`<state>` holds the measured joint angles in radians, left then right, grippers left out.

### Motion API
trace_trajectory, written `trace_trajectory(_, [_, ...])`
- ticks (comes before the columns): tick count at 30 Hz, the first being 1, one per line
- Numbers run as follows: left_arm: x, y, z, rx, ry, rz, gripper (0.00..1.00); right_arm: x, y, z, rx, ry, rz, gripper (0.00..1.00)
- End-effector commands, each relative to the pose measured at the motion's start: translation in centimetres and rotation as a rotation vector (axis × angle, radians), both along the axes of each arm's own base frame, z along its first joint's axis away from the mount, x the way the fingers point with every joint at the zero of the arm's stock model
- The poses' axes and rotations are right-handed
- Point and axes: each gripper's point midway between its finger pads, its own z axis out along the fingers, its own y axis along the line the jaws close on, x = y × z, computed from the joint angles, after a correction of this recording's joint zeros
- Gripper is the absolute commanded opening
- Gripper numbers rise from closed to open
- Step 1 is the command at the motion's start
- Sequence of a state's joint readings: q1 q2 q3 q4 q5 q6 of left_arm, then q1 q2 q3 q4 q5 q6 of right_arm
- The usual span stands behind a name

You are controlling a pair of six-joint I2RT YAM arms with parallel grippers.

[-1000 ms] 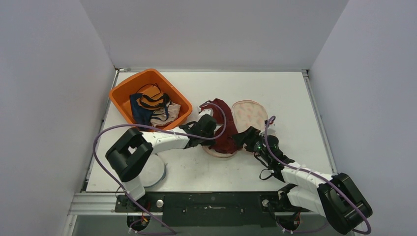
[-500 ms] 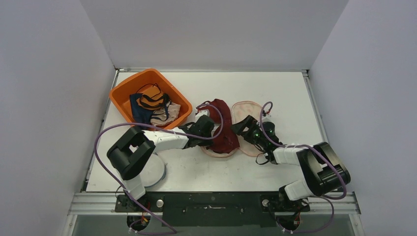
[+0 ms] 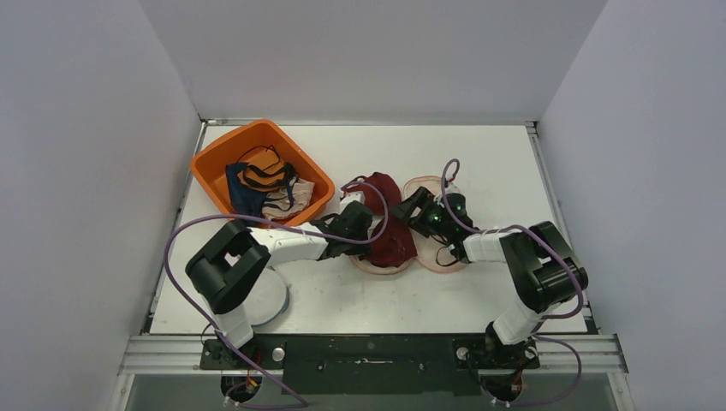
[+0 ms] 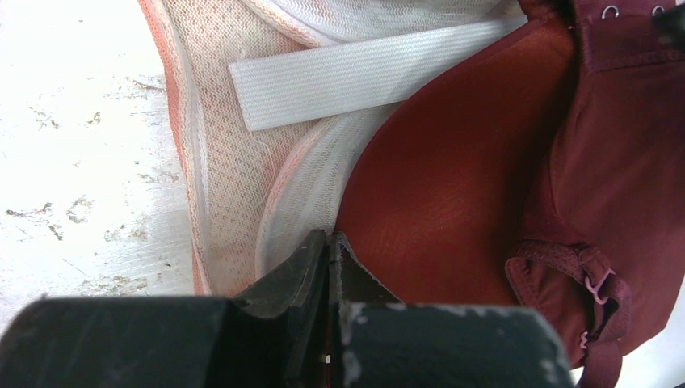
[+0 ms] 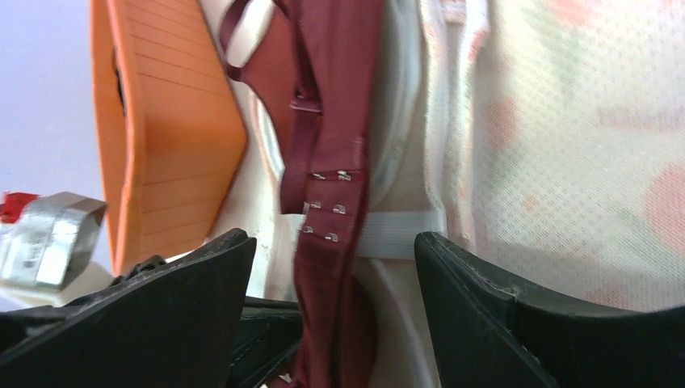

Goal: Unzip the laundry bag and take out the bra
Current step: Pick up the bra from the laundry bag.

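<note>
risks dragging white mesh laundry bag (image 4: pixel 218 162) along with maroon fabric bra (image 4: pixel 452 178): left pincer (image 4: pixel 329 242) seemingly clenched on mesh, right pincer (image 5: pixel 333 242) released.

Our left arm (image 3: pixel 287 244) and right arm (image 3: pixel 484 247): white shells, black joints.
Purple cables (image 3: pixel 167 257) trail both; our left hand (image 4: pixel 329 242) and right hand (image 5: pixel 335 259) end in black wedge fingers (image 5: pixel 194 315).

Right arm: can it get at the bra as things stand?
Probably yes. The right gripper is open, with the hook band of the bra showing between its fingers. The laundry bag lies open and nothing covers the band.
</note>
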<state>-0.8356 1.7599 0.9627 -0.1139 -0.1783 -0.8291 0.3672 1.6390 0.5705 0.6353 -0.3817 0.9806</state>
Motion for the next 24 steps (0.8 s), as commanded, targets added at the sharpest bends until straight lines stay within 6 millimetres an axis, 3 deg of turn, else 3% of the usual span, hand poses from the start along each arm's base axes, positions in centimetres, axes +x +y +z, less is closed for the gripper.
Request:
trace_trajectory(1, [-0.1, -0.1, 0.9, -0.032, -0.014, -0.005, 0.0, 0.5, 0.3, -0.6, -0.011, 0.023, 0.007, 0.73])
trace_trajectory(13, [-0.6, -0.3, 0.8, -0.04, -0.005, -0.019, 0.0, 1.9, 2.1, -0.1, 0.051, 0.004, -0.001, 0.58])
trace_trajectory(24, [-0.8, -0.5, 2.6, -0.074, -0.02, -0.02, 0.0, 1.6, 2.4, 0.1, 0.044, -0.022, 0.03, 0.14])
